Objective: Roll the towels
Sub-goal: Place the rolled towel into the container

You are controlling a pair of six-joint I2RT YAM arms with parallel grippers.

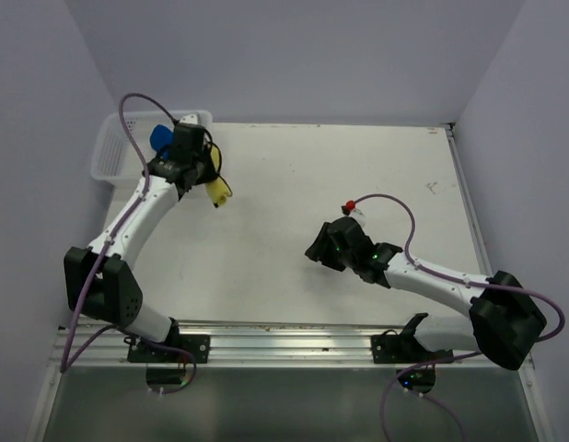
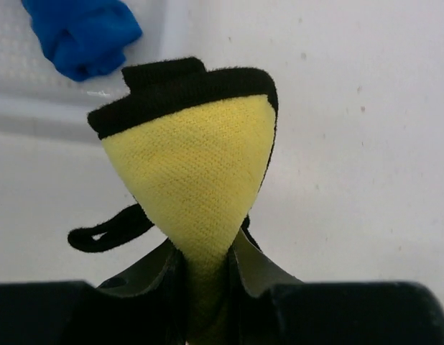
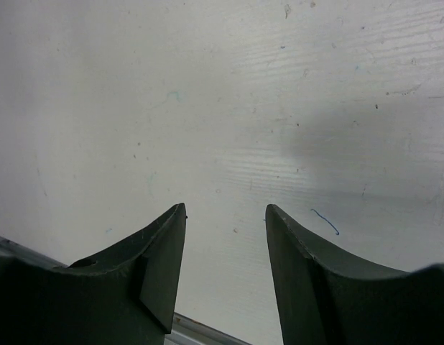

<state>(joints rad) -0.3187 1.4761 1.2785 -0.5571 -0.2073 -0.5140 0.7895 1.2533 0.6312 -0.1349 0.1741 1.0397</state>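
Note:
My left gripper (image 1: 209,180) is shut on a rolled yellow towel with black trim (image 1: 217,191), held above the table just right of the white basket (image 1: 108,147). In the left wrist view the yellow towel (image 2: 190,172) bulges up from between my shut fingers (image 2: 259,267), and a black loop hangs at its left. A rolled blue towel (image 1: 160,138) lies in the basket; it shows in the left wrist view (image 2: 82,36) at the top left. My right gripper (image 1: 317,249) is open and empty over the bare table at centre right; its fingers (image 3: 164,259) hold nothing.
The white basket stands at the table's far left corner against the wall; its rim (image 2: 35,115) crosses the left wrist view. A metal rail (image 1: 284,336) runs along the near edge, and shows in the right wrist view (image 3: 200,332). Walls close in three sides.

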